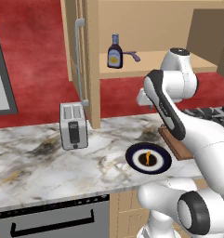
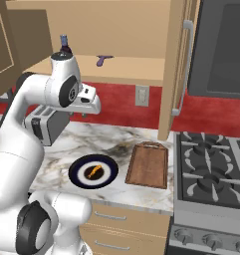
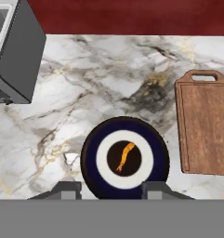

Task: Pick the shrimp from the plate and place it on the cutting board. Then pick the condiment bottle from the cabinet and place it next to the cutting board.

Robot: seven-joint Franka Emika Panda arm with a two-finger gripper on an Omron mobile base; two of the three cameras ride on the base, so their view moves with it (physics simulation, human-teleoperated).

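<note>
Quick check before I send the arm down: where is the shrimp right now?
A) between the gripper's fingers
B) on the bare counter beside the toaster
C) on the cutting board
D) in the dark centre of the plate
D: the shrimp lies in the dark brown centre of the plate, with the cutting board bare off to one side and the gripper above it, holding nothing.

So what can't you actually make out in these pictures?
- Board: left base view, mostly behind the arm.
- Bottle: right base view, arm covers all but its cap.
- Toaster: hand view, cut by the left edge.
- Fingers: hand view, just the tips show.
</note>
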